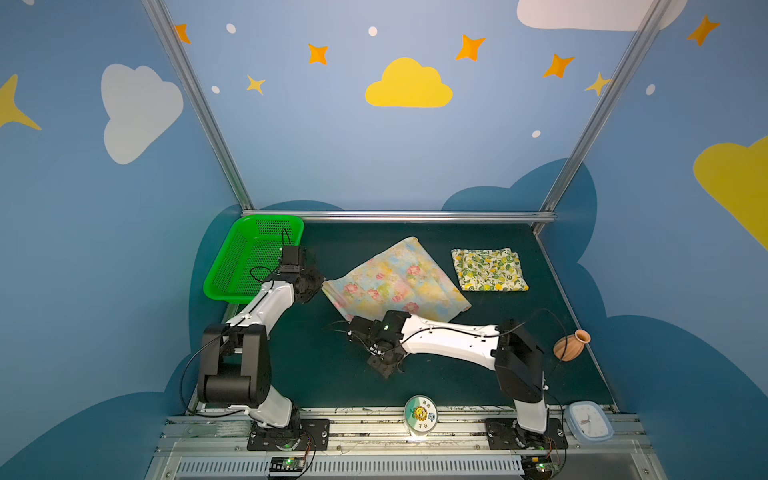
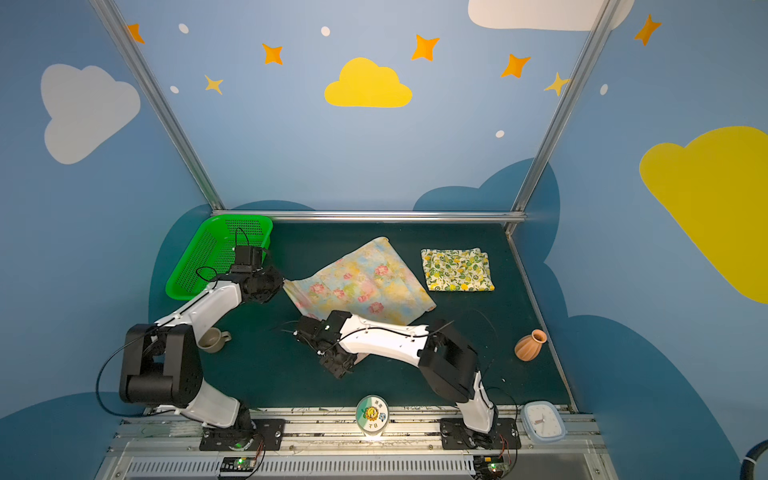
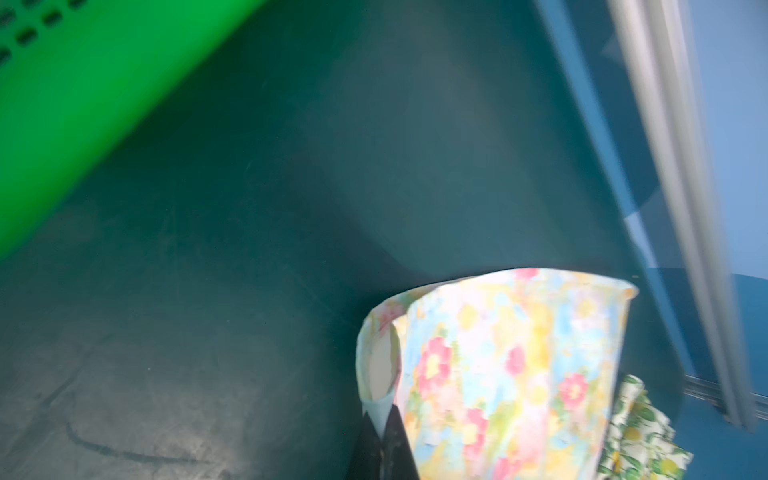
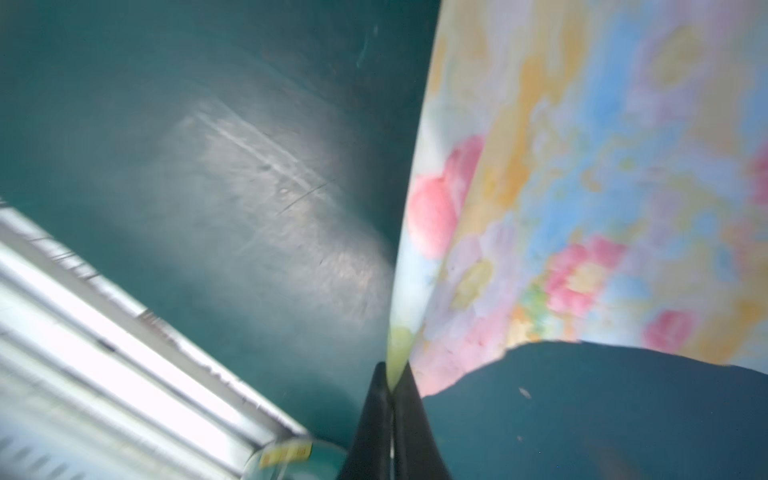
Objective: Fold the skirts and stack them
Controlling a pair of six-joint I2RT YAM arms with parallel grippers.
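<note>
Held at two edges: pale yellow cloth skirt with pink flowers (image 1: 395, 278)

Spread over the dark green table (image 1: 316, 374), it is clenched at one edge by the left pincer (image 3: 384, 419) and at another by the right pincer (image 4: 390, 384). The cream lemon-print cloth skirt (image 1: 489, 269) (folded) is laid nearby, apart.

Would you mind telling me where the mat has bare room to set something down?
Bare mat runs along the back rail between the green basket and the lemon skirt, and at the front, beyond the round tin. The middle is crowded: the left gripper and right gripper pinch the floral skirt there.
</note>
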